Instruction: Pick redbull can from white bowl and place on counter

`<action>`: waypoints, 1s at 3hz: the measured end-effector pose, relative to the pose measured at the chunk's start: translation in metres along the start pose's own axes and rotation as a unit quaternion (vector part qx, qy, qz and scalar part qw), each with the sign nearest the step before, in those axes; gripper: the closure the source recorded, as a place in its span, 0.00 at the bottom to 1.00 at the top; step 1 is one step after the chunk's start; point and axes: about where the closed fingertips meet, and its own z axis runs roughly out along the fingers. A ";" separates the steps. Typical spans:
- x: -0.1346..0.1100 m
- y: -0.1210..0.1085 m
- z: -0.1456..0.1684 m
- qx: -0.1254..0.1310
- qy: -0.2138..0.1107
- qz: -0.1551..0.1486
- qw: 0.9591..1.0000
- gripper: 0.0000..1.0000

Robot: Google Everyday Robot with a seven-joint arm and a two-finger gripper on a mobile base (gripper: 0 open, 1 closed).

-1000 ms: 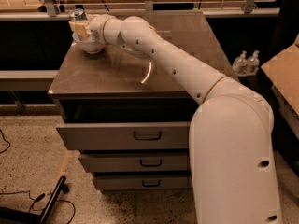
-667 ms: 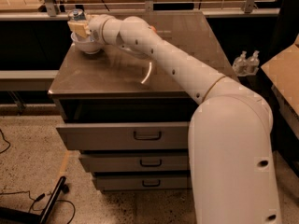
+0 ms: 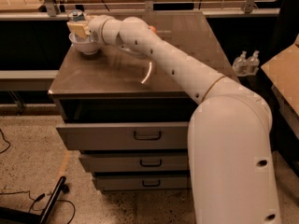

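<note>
The white bowl (image 3: 86, 46) stands at the counter's (image 3: 140, 64) far left corner. The redbull can (image 3: 75, 17) stands upright in the bowl; only its silver top and a bit of blue show above my gripper. My gripper (image 3: 78, 28) reaches in from the right over the bowl, its tan fingers (image 3: 79, 30) closed around the can's body. My white arm stretches across the counter from the lower right.
A bit of an orange fruit (image 3: 152, 29) shows behind my arm. The cabinet's three drawers (image 3: 147, 135) face me. Two small clear bottles (image 3: 246, 62) and a cardboard box (image 3: 282, 73) stand to the right. A railing runs behind the counter.
Almost nothing has changed; the gripper stays at the can over the bowl, and the arm has barely moved.
</note>
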 end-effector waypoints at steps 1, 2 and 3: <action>-0.007 -0.007 -0.002 -0.008 0.005 0.002 1.000 1.00; -0.030 -0.028 -0.020 -0.013 0.007 0.000 1.000 1.00; -0.063 -0.055 -0.053 -0.010 0.005 -0.001 1.000 1.00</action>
